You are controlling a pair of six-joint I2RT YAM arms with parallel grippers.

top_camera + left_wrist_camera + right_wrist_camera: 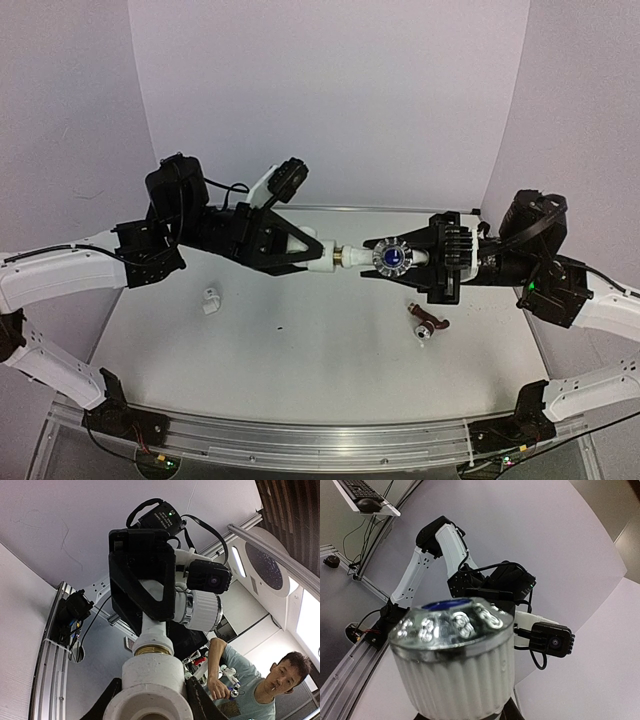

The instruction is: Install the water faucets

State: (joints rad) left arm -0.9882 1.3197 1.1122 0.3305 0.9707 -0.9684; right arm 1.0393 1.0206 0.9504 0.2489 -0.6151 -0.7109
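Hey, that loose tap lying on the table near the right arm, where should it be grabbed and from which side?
I'd take the loose tap across its slim body, beside the round knob, coming straight down from above. It lies flat on the table, so only its top is free. The right gripper is nearest but holds another tap.

A robotics lab: white backdrop panels point(330, 90) enclose the worktop point(300, 350), an aluminium rail point(300, 440) lines its near edge, and a keyboard point(362, 489) sits on a side shelf.
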